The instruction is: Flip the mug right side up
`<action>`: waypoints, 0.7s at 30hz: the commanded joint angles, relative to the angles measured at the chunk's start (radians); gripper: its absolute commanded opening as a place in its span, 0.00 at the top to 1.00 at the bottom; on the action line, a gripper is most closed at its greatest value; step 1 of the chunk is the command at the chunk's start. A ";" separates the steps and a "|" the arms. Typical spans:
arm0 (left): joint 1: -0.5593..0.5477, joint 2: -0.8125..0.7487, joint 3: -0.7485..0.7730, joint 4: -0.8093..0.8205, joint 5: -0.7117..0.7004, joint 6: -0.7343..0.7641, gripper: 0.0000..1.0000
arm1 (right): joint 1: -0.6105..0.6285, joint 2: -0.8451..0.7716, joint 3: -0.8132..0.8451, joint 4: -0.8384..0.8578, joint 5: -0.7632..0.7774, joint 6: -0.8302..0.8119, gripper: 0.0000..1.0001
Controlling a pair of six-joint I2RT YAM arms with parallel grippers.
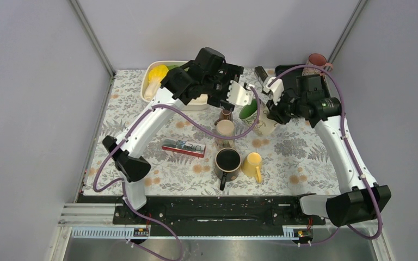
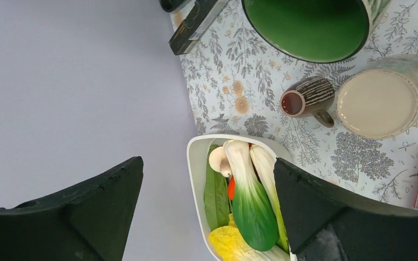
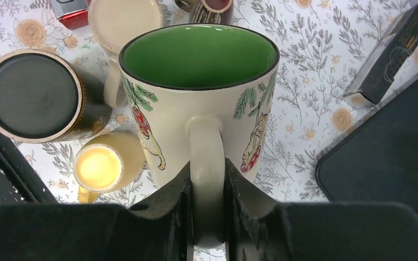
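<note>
The left gripper (image 2: 207,182) stands spread wide, with nothing between its matte black fingers. Beneath it lies a white oval plastic tub (image 2: 193,174) of glossy toy greens. Further right stand four cups: one ribbed brown cup (image 2: 307,98), one smooth cream mug (image 2: 383,103), one black cylindrical mug (image 3: 32,95) and one small glossy yellow cup (image 3: 100,166). The right gripper (image 3: 207,190) pinches the looped handle of the cream ceramic mug with a green glazed inside (image 3: 201,54), which is tilted, mouth to the left, just ahead of its fingers.

- Mug (image 3: 198,92): glazed ceramic, glossy inside and out, with printed decoration.
- Black mug (image 3: 32,95): matt, faintly grainy dark face.
- Yellow cup (image 3: 109,163): smooth, shiny glaze.
- Table cover (image 3: 305,98): smooth, matt printed sheet.
- Tray (image 2: 195,179): white plastic, smooth, slight sheen.
</note>
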 commanded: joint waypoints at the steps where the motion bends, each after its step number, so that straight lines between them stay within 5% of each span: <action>1: 0.017 -0.055 0.006 0.058 -0.020 -0.058 0.06 | -0.050 -0.025 0.034 0.168 -0.015 0.064 1.00; 8: 0.086 -0.087 0.002 0.072 -0.165 -0.336 0.01 | -0.179 0.061 0.065 0.417 -0.001 0.186 1.00; 15: 0.226 -0.152 0.039 -0.099 -0.309 -0.690 0.01 | -0.274 0.311 0.197 0.580 0.044 0.232 1.00; 21: 0.443 -0.304 -0.205 -0.109 -0.232 -0.868 0.01 | -0.333 0.499 0.289 0.835 0.087 0.342 1.00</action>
